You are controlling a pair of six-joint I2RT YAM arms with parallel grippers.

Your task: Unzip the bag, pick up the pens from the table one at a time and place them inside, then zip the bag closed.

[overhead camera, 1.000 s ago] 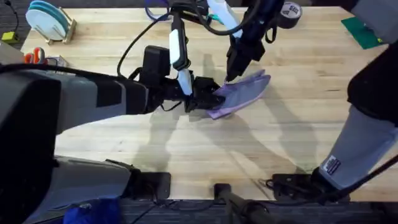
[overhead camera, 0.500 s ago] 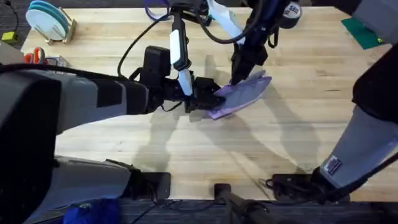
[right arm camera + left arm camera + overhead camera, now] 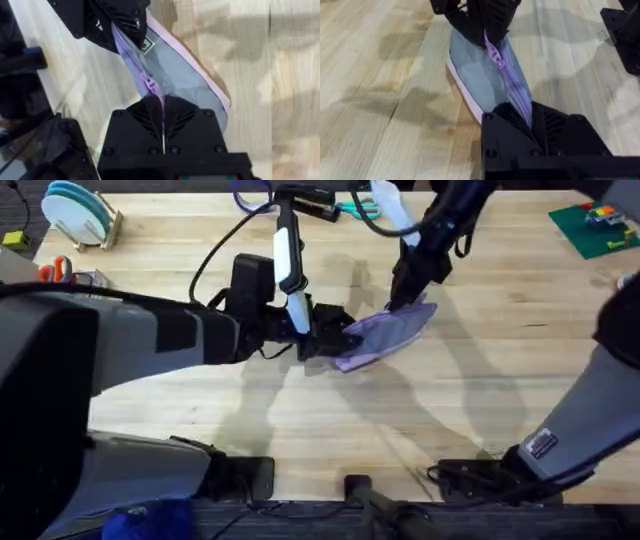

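Claws [image 3: 340, 338] gripping stretched lavender bag [image 3: 385, 332]

Left arm: reaches from the lower left across toward the table's middle, forearm low and nearly level.
Left gripper [image 3: 335, 340]: fingers closed, pinching one end of the bag [image 3: 385, 332].
Right arm: rises from the lower right and comes down steeply from above at the far side.
Right gripper [image 3: 400, 300]: fingers pressed together, clamped on the bag's zipper line at the other end.
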